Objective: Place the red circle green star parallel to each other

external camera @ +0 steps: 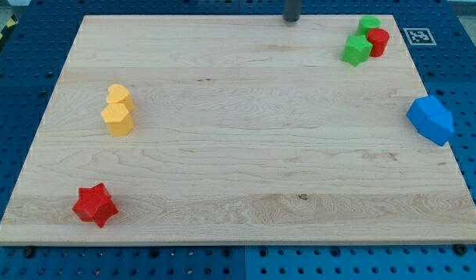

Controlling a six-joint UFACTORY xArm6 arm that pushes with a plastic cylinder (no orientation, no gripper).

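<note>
The red circle [378, 41] stands near the view's top right corner of the wooden board [246, 155]. The green star [356, 50] touches its left side, slightly lower in the view. Another green block [369, 24], shape unclear, touches the red circle from above. My tip [291, 20] is at the board's top edge, well to the left of this cluster and touching no block. Only the rod's lower end shows.
A yellow heart [119, 94] and a yellow hexagon [117, 118] sit together at the left. A red star [94, 204] is at the bottom left. A blue block pair [430, 119] lies at the right edge. A fiducial tag [418, 36] is off the board.
</note>
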